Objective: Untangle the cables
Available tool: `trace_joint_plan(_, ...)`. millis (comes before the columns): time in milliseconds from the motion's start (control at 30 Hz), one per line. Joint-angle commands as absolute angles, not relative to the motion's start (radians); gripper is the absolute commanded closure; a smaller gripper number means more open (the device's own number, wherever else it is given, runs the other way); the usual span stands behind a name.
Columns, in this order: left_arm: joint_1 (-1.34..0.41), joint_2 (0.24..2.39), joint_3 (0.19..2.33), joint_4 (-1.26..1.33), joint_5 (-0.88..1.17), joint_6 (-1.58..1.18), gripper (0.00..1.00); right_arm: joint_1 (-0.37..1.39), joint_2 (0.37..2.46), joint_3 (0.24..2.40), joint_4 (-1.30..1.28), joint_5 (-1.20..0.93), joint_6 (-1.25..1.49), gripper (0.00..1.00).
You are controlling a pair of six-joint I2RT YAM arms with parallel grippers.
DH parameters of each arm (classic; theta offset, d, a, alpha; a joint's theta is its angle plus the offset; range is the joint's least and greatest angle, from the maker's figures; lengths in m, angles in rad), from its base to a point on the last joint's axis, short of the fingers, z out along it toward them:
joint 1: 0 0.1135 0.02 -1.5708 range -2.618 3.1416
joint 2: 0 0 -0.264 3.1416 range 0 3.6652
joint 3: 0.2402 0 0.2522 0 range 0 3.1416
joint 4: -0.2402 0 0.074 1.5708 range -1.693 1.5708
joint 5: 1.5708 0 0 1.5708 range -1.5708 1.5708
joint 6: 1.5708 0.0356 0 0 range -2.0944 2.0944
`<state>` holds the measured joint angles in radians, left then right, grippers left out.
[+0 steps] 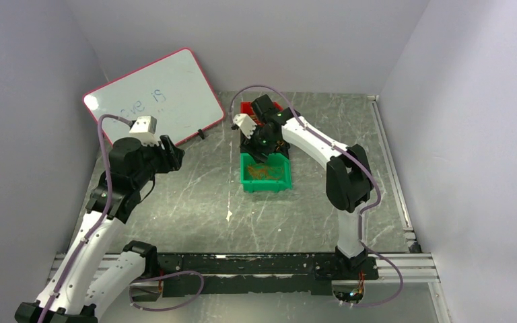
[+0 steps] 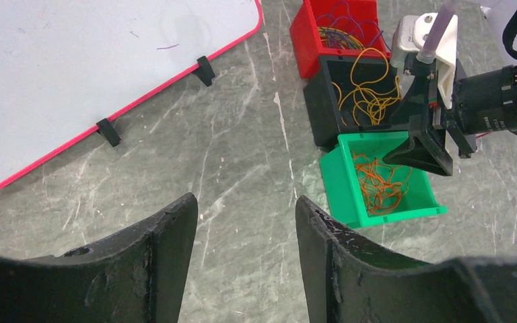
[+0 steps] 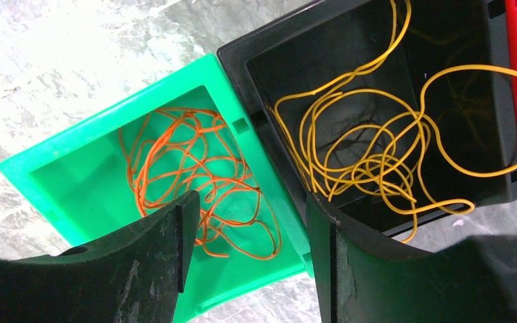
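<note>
Top view looks steeply down from the near edge over the whole counter. Left wrist sees the green bin and black bin from afar; right wrist hangs close above both.

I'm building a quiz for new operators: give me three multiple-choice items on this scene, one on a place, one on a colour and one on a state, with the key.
1. The red bin, black bin and green bin stand in a row. Which holds the orange wires?
A red
B black
C green
2. What colour are the wires in the black bin?
A yellow
B blue
C white
3. How is the right tool?
A shut on a wire
B open, holding nothing
C shut, empty
Key:
1 C, the right wrist view shows the orange wires on the green floor.
2 A, yellow wires loop inside the black bin.
3 B, its fingers stand apart above the bins, gripping nothing.
</note>
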<state>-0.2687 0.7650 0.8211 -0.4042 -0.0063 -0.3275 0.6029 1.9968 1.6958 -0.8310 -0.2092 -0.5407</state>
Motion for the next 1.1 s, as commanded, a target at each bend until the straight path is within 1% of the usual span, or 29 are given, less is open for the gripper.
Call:
trace_joint_plan(0,-0.258,0.756,0.851,-0.415,-0.002,-0.316,0.4,0.609,1.988,1.7,-0.793,-0.191,-0.555,0.38)
trace_joint_plan(367,-0.258,0.746,0.84,-0.422,-0.004,-0.317,0.4,0.61,2.06,1.669,-0.789,-0.141,-0.553,0.38)
trace_joint_plan(467,-0.258,0.741,0.841,-0.427,-0.009,-0.317,0.4,0.609,2.08,1.681,-0.797,-0.136,-0.546,0.41)
trace_joint_plan(600,-0.258,0.737,0.839,-0.433,-0.016,-0.317,0.4,0.611,2.076,1.682,-0.78,-0.126,-0.497,0.52)
trace_joint_plan(800,-0.258,0.738,0.834,-0.433,-0.018,-0.315,0.4,0.621,2.055,1.688,-0.779,-0.073,-0.363,0.76)
trace_joint_plan(867,-0.258,0.74,0.834,-0.431,-0.018,-0.317,0.4,0.63,2.05,1.682,-0.782,-0.057,-0.325,0.8)
trace_joint_plan(1000,-0.258,0.745,0.829,-0.423,-0.015,-0.322,0.4,0.645,2.05,1.681,-0.786,-0.023,-0.22,0.94)
trace_joint_plan(1067,-0.258,0.747,0.825,-0.418,-0.01,-0.322,0.4,0.651,2.046,1.679,-0.77,-0.008,-0.141,0.97)
